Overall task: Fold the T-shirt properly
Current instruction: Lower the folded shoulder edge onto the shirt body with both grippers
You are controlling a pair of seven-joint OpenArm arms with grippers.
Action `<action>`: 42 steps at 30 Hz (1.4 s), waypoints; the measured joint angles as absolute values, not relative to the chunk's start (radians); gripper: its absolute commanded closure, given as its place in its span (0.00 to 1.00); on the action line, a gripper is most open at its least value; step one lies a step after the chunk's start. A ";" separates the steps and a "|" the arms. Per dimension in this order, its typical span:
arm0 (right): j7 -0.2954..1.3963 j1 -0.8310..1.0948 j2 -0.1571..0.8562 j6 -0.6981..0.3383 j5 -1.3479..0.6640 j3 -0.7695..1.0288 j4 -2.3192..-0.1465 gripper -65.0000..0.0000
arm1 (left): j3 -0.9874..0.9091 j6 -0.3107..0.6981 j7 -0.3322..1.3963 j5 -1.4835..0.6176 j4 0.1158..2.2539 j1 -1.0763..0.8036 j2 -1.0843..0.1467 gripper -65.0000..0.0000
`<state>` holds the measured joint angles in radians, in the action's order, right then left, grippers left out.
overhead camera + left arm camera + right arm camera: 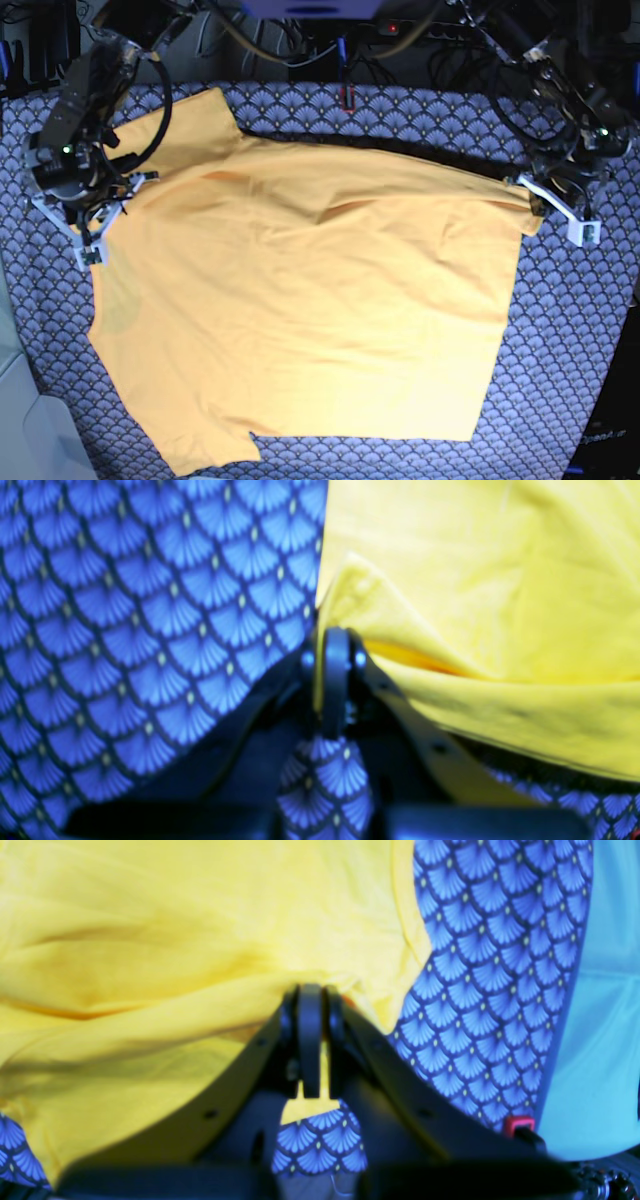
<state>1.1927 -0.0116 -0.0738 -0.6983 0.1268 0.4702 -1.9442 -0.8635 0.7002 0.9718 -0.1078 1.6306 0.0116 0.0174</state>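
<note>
T-shirt (310, 310): yellow, lying mostly flat on the blue scallop-patterned cloth (570, 330) that covers the work surface; its upper edge, stretched between the two arms, is lifted well off the cloth, with a shadow under it near the right side of the base view.

Left gripper (334, 645): jaws pressed together on a bunched corner of the shirt's edge; fabric fans out from the pinch in taut ridges.

Right gripper (310, 1005): likewise clamped tight on the shirt, at the opposite end of that same edge, with a sliver of yellow showing between the fingers lower down.

Why held this way: my reading is that both arms take one edge at its two ends so it can be carried over the body as one straight line, keeping the fold square. The creases running toward each pinch suggest some tension between the arms.

Stage: early, as I judge it; the body and the far sleeve lie spread in a single layer, no fold made.

Base view only: the whole outline, both arms at once, and how much shirt stays on the cloth.

Wrist views only: the actual grip, and that each pinch gathers bunched fabric; how many layers, I cannot tell.

Right wrist only: a pale turquoise surface (600, 1005) beyond the patterned cloth's edge.

Risk: uneven pull could skew the fold.
</note>
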 measured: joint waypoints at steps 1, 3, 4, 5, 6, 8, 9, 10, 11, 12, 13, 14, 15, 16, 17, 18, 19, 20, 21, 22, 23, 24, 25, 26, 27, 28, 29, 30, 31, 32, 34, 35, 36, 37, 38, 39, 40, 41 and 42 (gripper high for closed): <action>1.193 -0.018 -0.073 -0.698 0.127 0.470 -1.944 1.00 | -0.864 0.700 0.972 -0.105 1.631 0.023 0.017 1.00; 1.193 -0.031 -0.072 -0.698 0.127 0.471 -1.945 1.00 | -0.865 0.700 0.973 -0.105 1.630 0.049 0.017 1.00; 1.192 -0.035 -0.072 -0.698 0.127 0.471 -1.945 1.00 | -0.863 0.700 0.972 -0.105 1.629 0.064 0.017 1.00; 1.189 -0.037 -0.072 -0.698 0.126 0.470 -1.945 1.00 | -0.859 0.700 0.971 -0.105 1.626 0.074 0.017 1.00; 1.194 -0.042 -0.072 -0.699 0.128 0.470 -1.945 1.00 | -0.845 0.698 0.969 -0.100 1.621 0.085 0.014 1.00; 1.193 -0.053 -0.072 -0.698 0.128 0.471 -1.945 1.00 | -0.815 0.700 0.970 -0.067 1.621 0.102 0.016 1.00; 1.193 -0.058 -0.072 -0.698 0.127 0.471 -1.945 1.00 | -0.805 0.700 0.971 -0.038 1.621 0.114 0.018 1.00; 1.193 -0.064 -0.072 -0.698 0.127 0.470 -1.945 1.00 | -0.797 0.700 0.973 -0.016 1.621 0.128 0.022 1.00; 1.193 -0.070 -0.072 -0.698 0.127 0.470 -1.945 1.00 | -0.791 0.700 0.973 0.004 1.621 0.143 0.024 1.00; 1.192 -0.076 -0.071 -0.698 0.127 0.470 -1.945 1.00 | -0.784 0.700 0.968 0.013 1.621 0.157 0.025 1.00; 1.193 -0.084 -0.071 -0.698 0.128 0.470 -1.944 1.00 | -0.777 0.700 0.970 0.023 1.620 0.170 0.025 1.00; 1.193 -0.091 -0.070 -0.698 0.128 0.470 -1.943 1.00 | -0.776 0.700 0.971 0.043 1.619 0.187 0.027 1.00; 1.193 -0.099 -0.069 -0.698 0.128 0.470 -1.943 1.00 | -0.776 0.700 0.970 0.045 1.618 0.203 0.028 1.00; 1.193 -0.109 -0.069 -0.698 0.128 0.470 -1.943 1.00 | -0.777 0.700 0.969 0.052 1.618 0.215 0.028 1.00; 1.193 -0.121 -0.068 -0.698 0.128 0.470 -1.943 1.00 | -0.777 0.700 0.970 0.065 1.618 0.228 0.028 1.00; 1.193 -0.131 -0.061 -0.698 0.127 0.470 -1.943 1.00 | -0.777 0.700 0.969 0.068 1.618 0.236 0.028 1.00; 1.192 -0.140 -0.055 -0.698 0.127 0.469 -1.943 1.00 | -0.777 0.700 0.970 0.084 1.618 0.245 0.028 1.00; 1.193 -0.147 -0.051 -0.698 0.128 0.469 -1.943 1.00 | -0.778 0.701 0.971 0.101 1.616 0.254 0.028 1.00; 1.192 -0.154 -0.050 -0.698 0.128 0.471 -1.943 1.00 | -0.781 0.700 0.973 0.110 1.605 0.266 0.027 1.00; 1.190 -0.159 -0.050 -0.698 0.128 0.470 -1.943 1.00 | -0.782 0.700 0.968 0.117 1.586 0.280 0.022 1.00; 1.189 -0.166 -0.050 -0.698 0.126 0.469 -1.939 1.00 | -0.781 0.700 0.966 0.122 1.564 0.288 0.019 1.00; 1.193 -0.178 -0.049 -0.698 0.129 0.463 -1.929 1.00 | -0.783 0.700 0.966 0.125 1.541 0.298 0.017 1.00; 1.192 -0.191 -0.044 -0.698 0.134 0.450 -1.919 1.00 | -0.783 0.700 0.961 0.128 1.523 0.301 0.017 1.00; 1.190 -0.200 -0.039 -0.698 0.131 0.436 -1.912 1.00 | -0.783 0.700 0.961 0.127 1.508 0.300 0.017 1.00; 1.182 -0.208 -0.037 -0.698 0.129 0.427 -1.905 1.00 | -0.783 0.700 0.962 0.130 1.499 0.301 0.017 1.00; 1.181 -0.217 -0.035 -0.698 0.124 0.422 -1.897 1.00 | -0.783 0.700 0.966 0.131 1.496 0.303 0.017 1.00; 1.179 -0.224 -0.034 -0.698 0.125 0.421 -1.882 1.00 | -0.783 0.700 0.968 0.131 1.491 0.312 0.016 1.00; 1.173 -0.234 -0.032 -0.698 0.127 0.421 -1.856 1.00 | -0.783 0.699 0.968 0.132 1.488 0.323 0.015 1.00; 1.165 -0.243 -0.030 -0.698 0.134 0.422 -1.828 1.00 | -0.782 0.700 0.968 0.131 1.487 0.335 0.014 1.00; 1.151 -0.253 -0.029 -0.699 0.134 0.423 -1.798 1.00 | -0.780 0.700 0.963 0.131 1.488 0.349 0.014 1.00; 1.114 -0.271 -0.014 -0.699 0.127 0.419 -1.746 1.00 | -0.776 0.700 0.961 0.130 1.488 0.372 0.014 1.00; 1.102 -0.280 -0.007 -0.698 0.126 0.419 -1.722 1.00 | -0.776 0.701 0.961 0.130 1.488 0.380 0.014 1.00; 1.093 -0.290 0.000 -0.699 0.129 0.420 -1.698 1.00 | -0.776 0.701 0.961 0.130 1.487 0.387 0.008 1.00; 1.081 -0.297 0.007 -0.699 0.133 0.421 -1.678 1.00 | -0.777 0.680 0.960 0.121 1.477 0.396 -0.001 1.00; 1.071 -0.303 0.016 -0.699 0.133 0.421 -1.659 1.00 | -0.777 0.641 0.961 0.120 1.452 0.410 -0.008 1.00; 1.069 -0.313 0.022 -0.699 0.131 0.421 -1.641 1.00 | -0.777 0.630 0.957 0.128 1.430 0.419 -0.014 1.00; 1.072 -0.326 0.027 -0.699 0.135 0.422 -1.625 1.00 | -0.777 0.633 0.959 0.128 1.413 0.426 -0.019 1.00; 1.070 -0.336 0.031 -0.699 0.134 0.422 -1.615 1.00 | -0.777 0.632 0.961 0.123 1.398 0.431 -0.021 1.00; 1.063 -0.345 0.035 -0.699 0.134 0.422 -1.613 1.00 | -0.777 0.632 0.961 0.123 1.381 0.439 -0.023 1.00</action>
<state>1.0626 -0.3450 0.0345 -0.6987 0.1337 0.4221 -1.6135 -0.7769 0.6323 0.9611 0.1234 1.3808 0.4393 -0.0235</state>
